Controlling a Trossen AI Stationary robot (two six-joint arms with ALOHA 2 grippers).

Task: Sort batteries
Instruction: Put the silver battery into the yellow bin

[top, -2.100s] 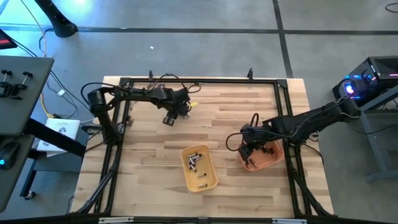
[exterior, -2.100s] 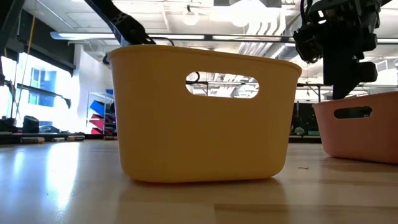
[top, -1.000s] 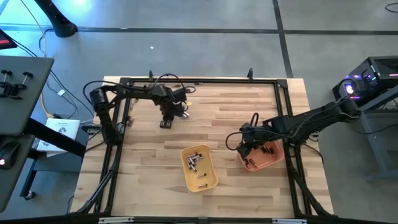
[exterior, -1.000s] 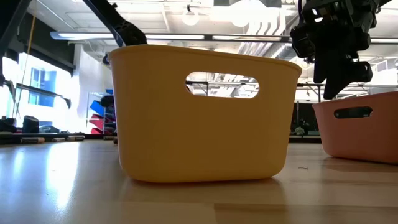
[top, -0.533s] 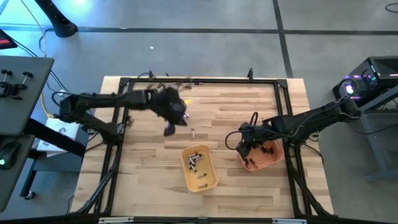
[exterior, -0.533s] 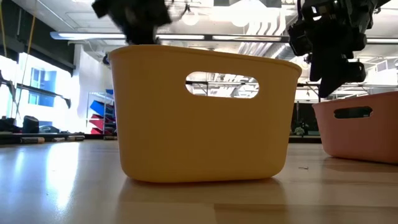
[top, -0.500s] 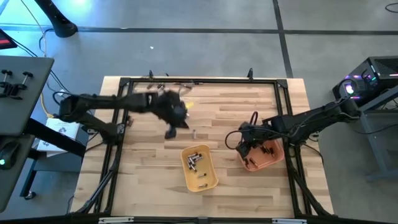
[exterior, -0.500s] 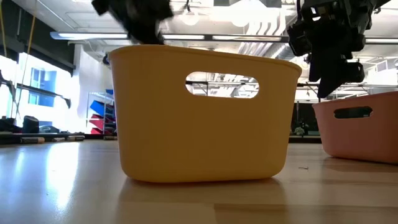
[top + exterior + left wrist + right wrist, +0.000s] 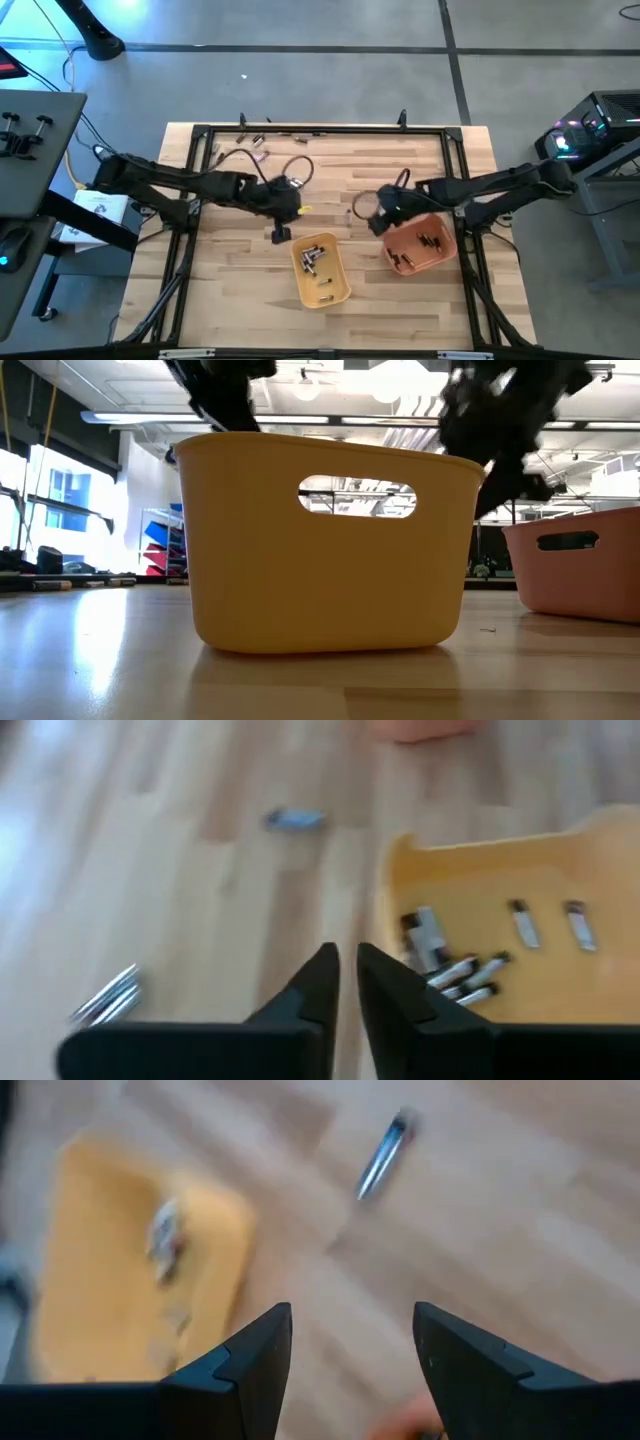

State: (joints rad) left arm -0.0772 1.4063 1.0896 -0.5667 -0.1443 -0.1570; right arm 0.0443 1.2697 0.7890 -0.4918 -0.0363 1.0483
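Left gripper [image 9: 347, 982], nearly closed and empty, hovers beside yellow tray [image 9: 340, 290]; right gripper [image 9: 350, 1342], half open and empty, over bare table [image 9: 240, 280] near a loose battery [image 9: 383, 1153].

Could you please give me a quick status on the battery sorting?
Left gripper shut, empty, beside yellow tray. Right gripper open, empty, by orange tray. Batteries in both trays; several loose batteries on table. Nothing blocking.
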